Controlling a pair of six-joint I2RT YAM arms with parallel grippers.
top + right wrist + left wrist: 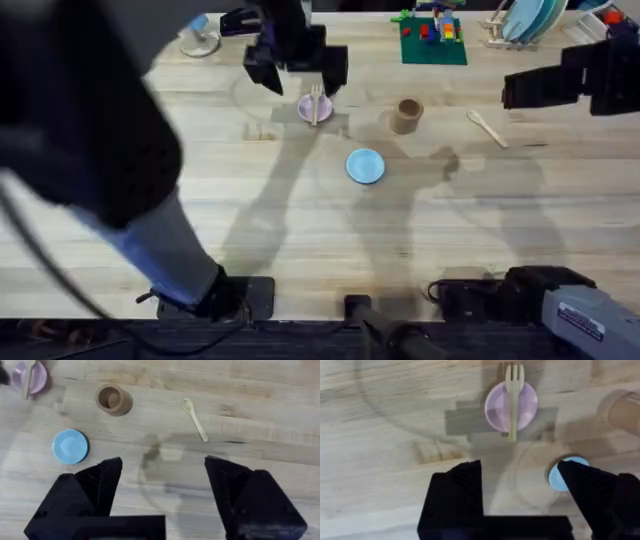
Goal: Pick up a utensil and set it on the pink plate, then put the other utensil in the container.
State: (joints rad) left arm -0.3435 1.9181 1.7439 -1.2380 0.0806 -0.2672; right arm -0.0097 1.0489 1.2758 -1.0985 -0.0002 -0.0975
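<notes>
Item 1, fork (316, 103): pale wood, short tines. It lies across the pink plate (305, 109), handle overhanging one rim, tines past the other. First step judged done.

Item 2, pink plate: small, round, at the far middle of the bench (300, 230), left of the container.

Item 3, spoon (486, 128): pale wood, oval bowl, flat handle. It lies flat on the bench at the far right, near but apart from the container, touched by nothing. Second step judged not yet done.

Item 4, container (406, 114): tan-brown cylinder, upright, mouth open and nothing seen inside from the right wrist view. It stands between the pink plate and the spoon.

Item 5, blue plate (365, 165): round, light blue, bare, nearer than the container; no part in the task.

Item 6, left gripper (520, 477): jaws spread wide, holding nothing, poised above the bench beside the pink plate.

Item 7, right gripper (162, 472): jaws spread wide, holding nothing, raised over the right side of the bench, spoon and container both in its view.

Remaining: pick up the spoon and put it in the container.
</notes>
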